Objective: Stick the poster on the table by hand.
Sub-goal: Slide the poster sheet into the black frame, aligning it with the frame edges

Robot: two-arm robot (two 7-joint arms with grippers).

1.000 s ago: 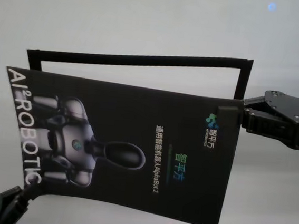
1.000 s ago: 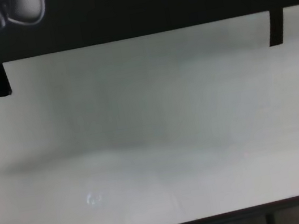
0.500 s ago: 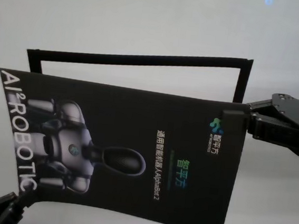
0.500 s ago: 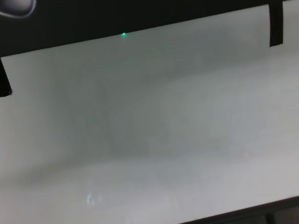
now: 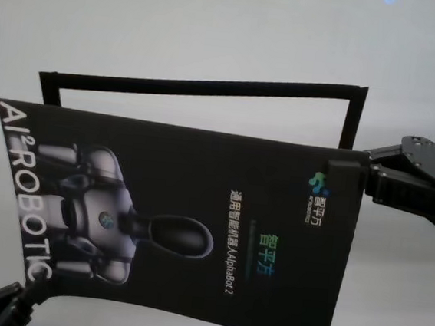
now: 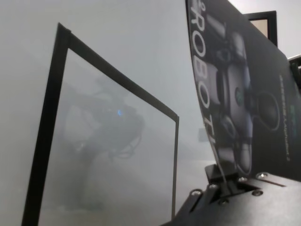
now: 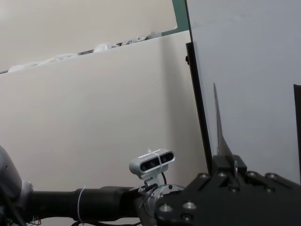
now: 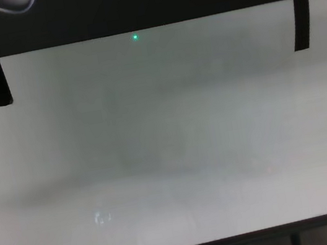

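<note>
Pale grey tabletop [image 5: 215, 32] fills the scene w/ a black tape outline [image 5: 202, 87] marking three sides of a rectangle, open toward the near edge. Poster [image 5: 189, 222] is held up above the tabletop, not touching it, sagging a bit in the middle, nearer than the outline and partly overlapping it in the head view. Right end effector [image 5: 348, 169] is clamped on the poster's far-right corner; left end effector [image 5: 24, 295] is clamped on its near-left corner, seen pinching the edge in the left wrist view.

Step in hand, as I judge it: carry the sheet over the outline & lower it in. To do it well: keep both pinches firm, pull the corners apart enough to take out the sag, square the poster's edges to the tape lines before lowering, then set one edge down first and let the rest follow so no bubbles/creases form. Release only once flat.
</note>
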